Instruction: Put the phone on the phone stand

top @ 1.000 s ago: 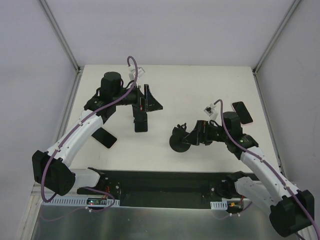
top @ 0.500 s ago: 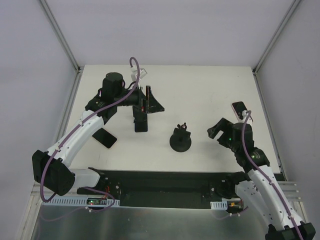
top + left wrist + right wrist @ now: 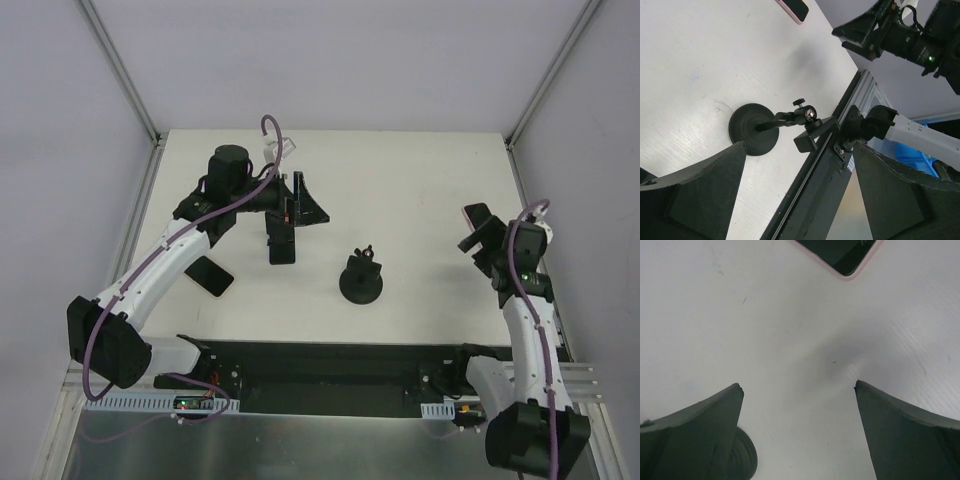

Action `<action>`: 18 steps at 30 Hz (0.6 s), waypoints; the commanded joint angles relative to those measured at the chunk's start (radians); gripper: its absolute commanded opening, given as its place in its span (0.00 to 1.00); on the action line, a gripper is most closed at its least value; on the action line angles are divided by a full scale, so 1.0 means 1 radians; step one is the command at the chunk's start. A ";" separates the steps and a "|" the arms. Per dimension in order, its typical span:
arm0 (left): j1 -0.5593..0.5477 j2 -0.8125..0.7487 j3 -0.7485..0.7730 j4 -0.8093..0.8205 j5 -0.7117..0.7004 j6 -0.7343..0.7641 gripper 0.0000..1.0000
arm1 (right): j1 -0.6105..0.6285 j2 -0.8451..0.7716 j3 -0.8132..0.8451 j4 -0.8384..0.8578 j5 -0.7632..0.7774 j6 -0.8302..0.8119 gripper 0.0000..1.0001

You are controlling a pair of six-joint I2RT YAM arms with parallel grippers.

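The right arm is swinging away from the phone stand [image 3: 360,280]; a second ago its gripper was sitting just beside the stand's round base, and now the right gripper [image 3: 797,386] is hanging over the right side of the table [image 3: 400,170], next to the phone [image 3: 474,213]; the left arm is staying almost where it was, and the stand and phone are lying unchanged.

The phone, dark-screened in a pink case, is lying flat on the table near the right edge, well apart from the stand; in the top view the right gripper is covering its near end; in the right wrist view only one corner of it is showing at the top of the frame, ahead of the fingers [image 3: 700,425] and not between them; the jaws there are standing wide apart with bare table between them, gripping nothing.

The stand is sitting upright on its black disc base toward the near middle of the table, between the two arms; in the left wrist view its jointed stem is leaning over to one side, carrying a ball joint, a small knob and a clamp that is holding nothing.

The left gripper [image 3: 302,198] is hovering over the left-centre of the table, its jaws spread wide and empty, its camera looking across at the stand; a dark phone [image 3: 209,275] is lying flat under the left arm, near the table's left edge.
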 commanded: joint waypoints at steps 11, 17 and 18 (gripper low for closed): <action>-0.031 0.010 0.038 0.007 0.040 0.009 0.86 | -0.391 0.610 0.250 0.241 -0.286 0.007 0.96; -0.034 0.012 0.043 0.007 0.053 0.002 0.86 | -0.365 0.670 0.201 0.548 -0.183 0.176 0.96; -0.032 0.014 0.041 0.007 0.051 0.002 0.86 | -0.362 0.683 0.213 0.550 -0.113 0.177 0.96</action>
